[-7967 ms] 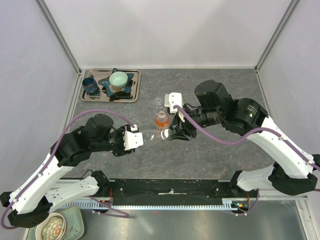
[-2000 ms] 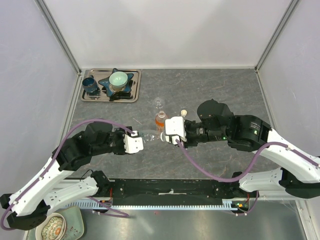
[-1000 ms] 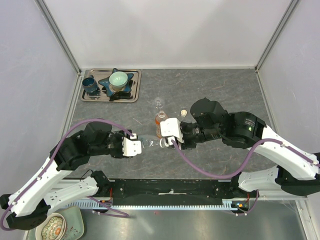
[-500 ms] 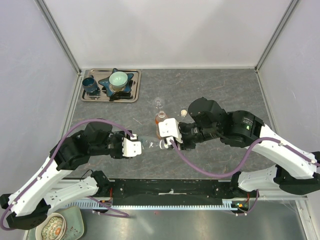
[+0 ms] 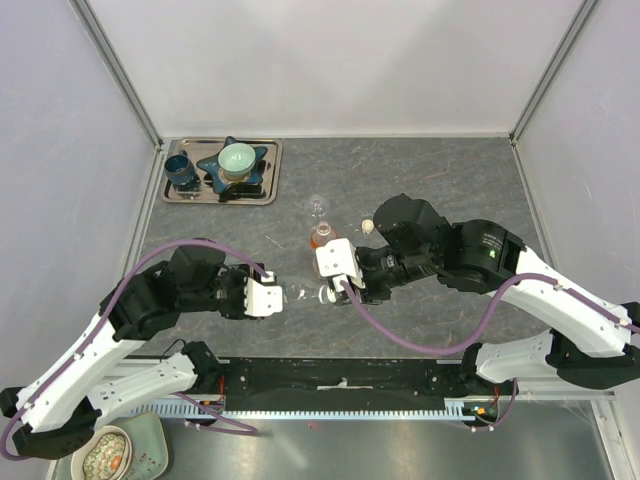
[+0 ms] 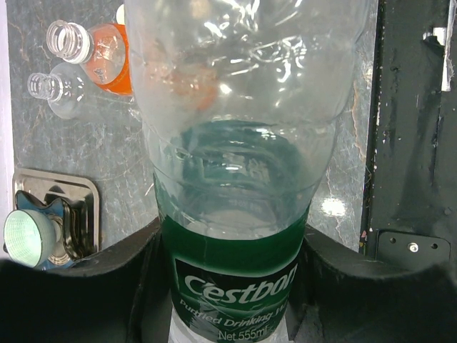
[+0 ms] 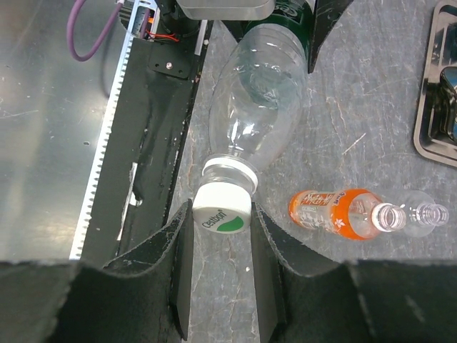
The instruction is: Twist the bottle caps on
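White round cap (image 7: pixel 221 209), pinched in the right end effector (image 7: pixel 222 216), should turn square on the clear green-labelled bottle (image 7: pixel 260 93) the left end effector (image 6: pixel 232 286) clamps.

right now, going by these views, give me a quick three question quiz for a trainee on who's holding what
1. True or false: the orange bottle is already sealed.
2. Where does the left end effector grip the green-labelled bottle? A: around its labelled lower part. B: at the neck. C: nowhere, it hangs clear of it.
3. Fill in: the right end effector holds a white ___ at that bottle's mouth.

Key
1. False, its neck is open.
2. A.
3. cap.
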`<state>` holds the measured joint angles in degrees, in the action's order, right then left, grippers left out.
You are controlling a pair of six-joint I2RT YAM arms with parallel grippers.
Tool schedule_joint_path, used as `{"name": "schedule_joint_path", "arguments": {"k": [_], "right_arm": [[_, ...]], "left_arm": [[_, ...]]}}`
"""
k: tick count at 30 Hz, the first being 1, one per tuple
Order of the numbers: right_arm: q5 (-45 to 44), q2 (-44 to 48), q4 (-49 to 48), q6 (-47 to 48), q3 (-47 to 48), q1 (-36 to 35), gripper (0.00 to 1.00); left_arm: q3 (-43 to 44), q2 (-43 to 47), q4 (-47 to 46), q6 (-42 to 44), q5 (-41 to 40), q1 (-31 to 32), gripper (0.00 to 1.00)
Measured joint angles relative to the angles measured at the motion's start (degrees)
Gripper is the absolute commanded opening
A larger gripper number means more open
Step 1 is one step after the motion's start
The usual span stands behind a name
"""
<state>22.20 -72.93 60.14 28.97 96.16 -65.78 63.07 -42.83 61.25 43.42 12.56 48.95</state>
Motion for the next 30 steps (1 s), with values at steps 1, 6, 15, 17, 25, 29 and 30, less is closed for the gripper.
{"name": "schedule_joint_path", "arguments": {"k": [1, 6, 15, 17, 25, 29, 30], "right_arm": [[0.26, 0.00, 0.02, 0.02, 0.00, 0.00, 0.33], [1.14, 0.00, 0.20, 0.02, 0.00, 0.02, 0.33], [1.31, -2.49, 0.98, -1.64, 1.20, 0.02, 0.36], [1.33, -3.74, 1.79, -2.80, 2.40, 0.04, 0.36], [1.46, -7.08, 3.10, -6.97, 5.31, 0.04, 0.37], [0.59, -6.99, 3.06, -8.68, 5.25, 0.04, 0.37], [0.09, -6.88, 3.04, -8.94, 5.25, 0.04, 0.37]], "left_arm": [[0.00, 0.02, 0.02, 0.07, 0.02, 0.02, 0.21], [0.00, 0.02, 0.07, 0.20, 0.09, 0.04, 0.20], [0.35, -0.63, 0.63, -1.33, -0.26, -0.07, 0.14], [0.66, -1.36, 1.46, -2.60, -0.52, -0.07, 0.13], [2.36, -4.37, 2.97, -7.32, -1.68, -0.07, 0.11], [2.58, -5.05, 2.95, -8.50, -1.81, -0.07, 0.09], [2.64, -5.14, 2.78, -8.85, -1.95, -0.07, 0.09]]}}
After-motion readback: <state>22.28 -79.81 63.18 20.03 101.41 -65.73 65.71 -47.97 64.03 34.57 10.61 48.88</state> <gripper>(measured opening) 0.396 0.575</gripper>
